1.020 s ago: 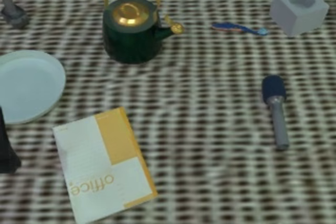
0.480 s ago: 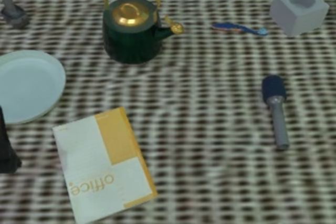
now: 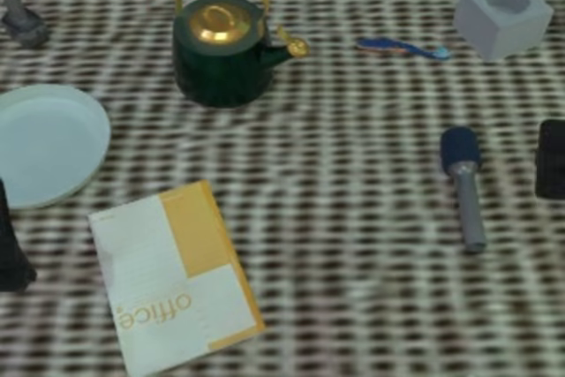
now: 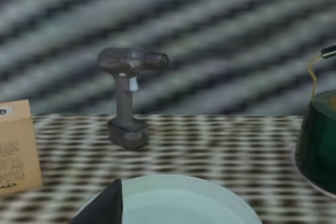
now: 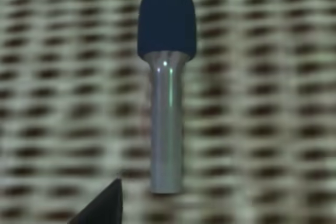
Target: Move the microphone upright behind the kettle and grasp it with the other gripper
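The microphone (image 3: 464, 185) lies flat on the tabletop (image 3: 353, 218); the right tool (image 3: 551, 159), its finger state unclear, could roll the slim handle away.

**Right arm at the table's right edge, left arm parked**

The right gripper (image 3: 551, 158) shows only as a dark block at the right edge of the top view. Whether its fingers are apart is not visible. The left gripper (image 3: 11, 249) sits parked at the left edge, low in the top view, partly out of frame.
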